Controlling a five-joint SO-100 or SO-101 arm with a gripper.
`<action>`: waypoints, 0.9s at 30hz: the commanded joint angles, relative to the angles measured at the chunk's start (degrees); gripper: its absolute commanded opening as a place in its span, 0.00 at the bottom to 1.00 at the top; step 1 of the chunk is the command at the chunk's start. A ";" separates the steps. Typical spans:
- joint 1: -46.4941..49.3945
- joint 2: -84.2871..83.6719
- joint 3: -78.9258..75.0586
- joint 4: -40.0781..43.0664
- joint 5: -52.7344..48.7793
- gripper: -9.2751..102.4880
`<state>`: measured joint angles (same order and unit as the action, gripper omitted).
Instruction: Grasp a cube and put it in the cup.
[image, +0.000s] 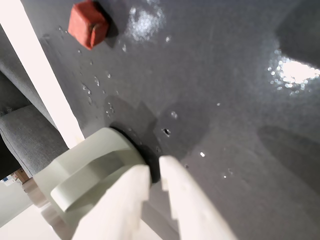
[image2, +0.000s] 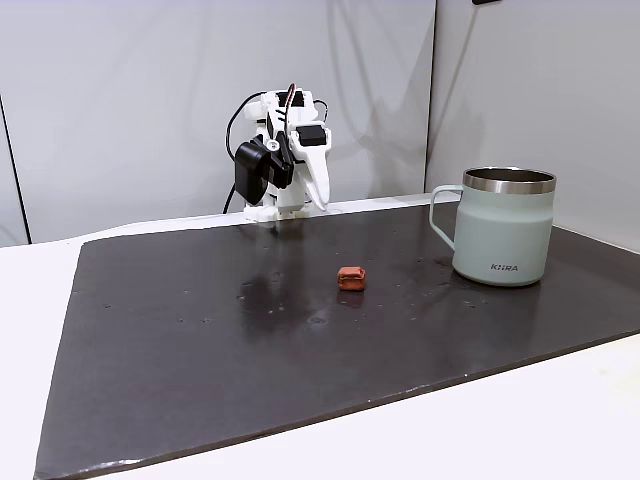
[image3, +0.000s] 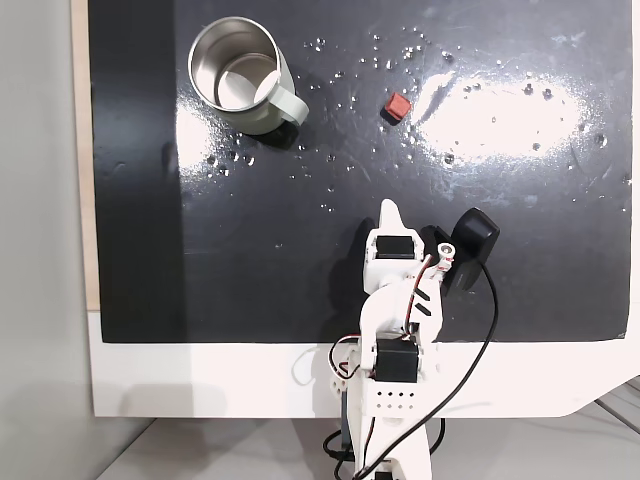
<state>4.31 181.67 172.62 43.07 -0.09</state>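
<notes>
I am looking at a small reddish-brown, slightly rounded cube (image: 88, 24) sitting in the upper left of the wrist view, lying on the dark, glossy mat (image: 225, 125) that is speckled with tiny droplets and bright glare patches. In a fixed view from the side the cube (image2: 351, 278) is resting near the middle of the frame on the same mat (image2: 200, 350), well apart from the large pale grey-green cup (image2: 503, 227) with a steel rim, side handle and dark lettering, which is standing upright at the right. In the fixed view from above, the cube (image3: 399, 104) is lying in the upper middle, and the cup (image3: 243, 76) is standing in the upper left, its mouth open to the camera and its handle pointing toward the lower right; the two are apart, with bare mat (image3: 300, 270) between them.

The white two-finger gripper (image: 154, 172) is coming in from the bottom edge of the wrist view, its fingers (image: 185, 200) nearly together with just a narrow slit between them, and I am seeing nothing held in that slit. From above, the gripper (image3: 390, 210) is pointing up the frame from the folded white arm (image3: 395, 340) at the bottom centre, short of both things. From the side the gripper (image2: 322, 200) is hanging tip-down at the back edge of the mat, beside a black wrist camera (image2: 252, 168).
</notes>
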 joint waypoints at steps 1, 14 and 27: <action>-2.90 0.35 -0.44 -0.53 0.35 0.08; -2.90 0.35 -0.44 -0.53 0.35 0.08; 0.44 0.44 -3.08 -0.09 -1.05 0.08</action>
<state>4.31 181.67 172.62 43.07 -0.26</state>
